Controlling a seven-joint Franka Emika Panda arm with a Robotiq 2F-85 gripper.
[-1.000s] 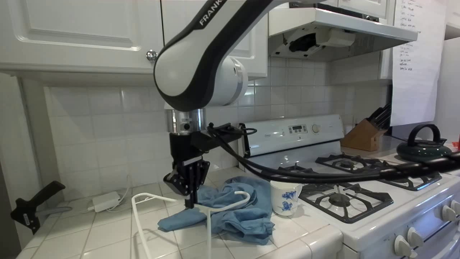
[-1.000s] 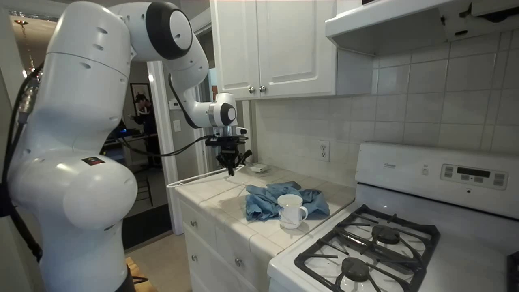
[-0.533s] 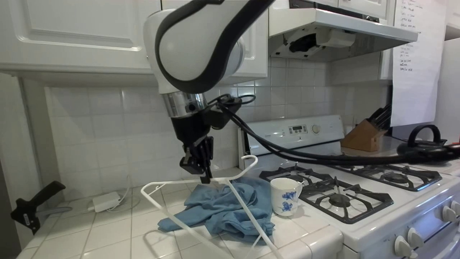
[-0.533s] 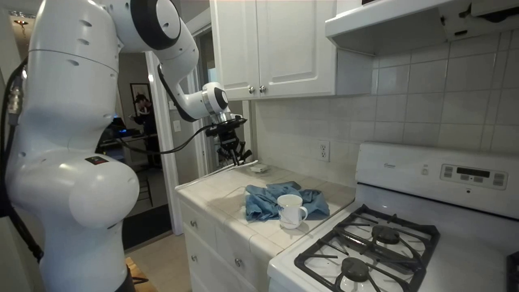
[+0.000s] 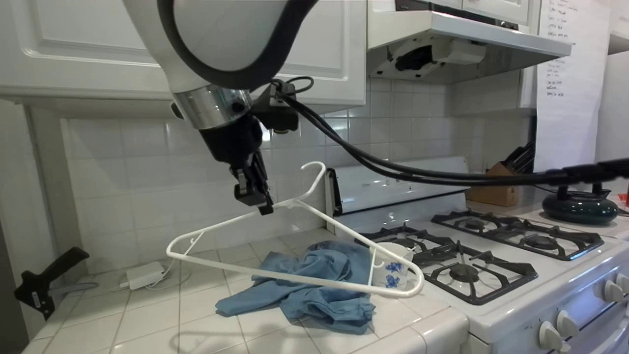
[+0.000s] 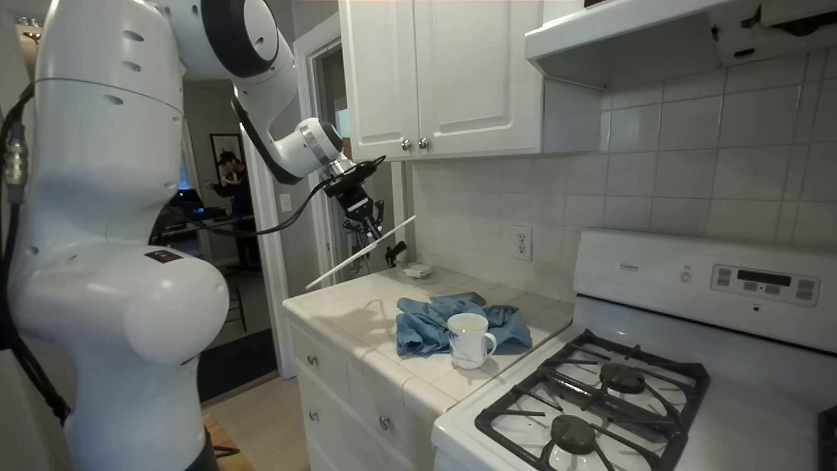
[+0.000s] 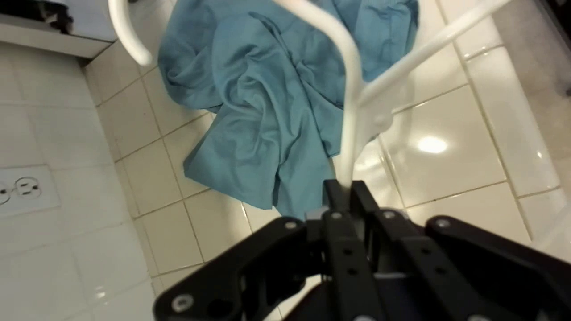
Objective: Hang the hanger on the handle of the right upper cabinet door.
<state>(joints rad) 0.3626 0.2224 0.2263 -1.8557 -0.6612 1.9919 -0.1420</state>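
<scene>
The white plastic hanger (image 5: 290, 277) hangs in the air above the tiled counter, tilted, its hook (image 5: 318, 176) upward. It shows nearly edge-on in an exterior view (image 6: 340, 266). My gripper (image 5: 266, 210) is shut on the hanger's shoulder bar near the hook's neck. In the wrist view the bar (image 7: 350, 147) runs between the fingertips (image 7: 332, 191). The right upper cabinet door (image 6: 480, 72) is closed, its round metal knob (image 6: 424, 143) at the lower left corner. In an exterior view my arm hides that knob. The gripper is below the cabinet.
A crumpled blue cloth (image 6: 425, 327) and a white mug (image 6: 465, 343) sit on the counter (image 6: 346, 317). A gas stove (image 6: 458, 422) stands beside it, under a range hood (image 6: 628, 55). The left door's knob (image 6: 405, 144) is close by. A white adapter (image 5: 145, 275) lies near the wall.
My gripper has risen and tilted with the hanger in it. The hanger has come up off the counter area and turned, so its hook now points upward.
</scene>
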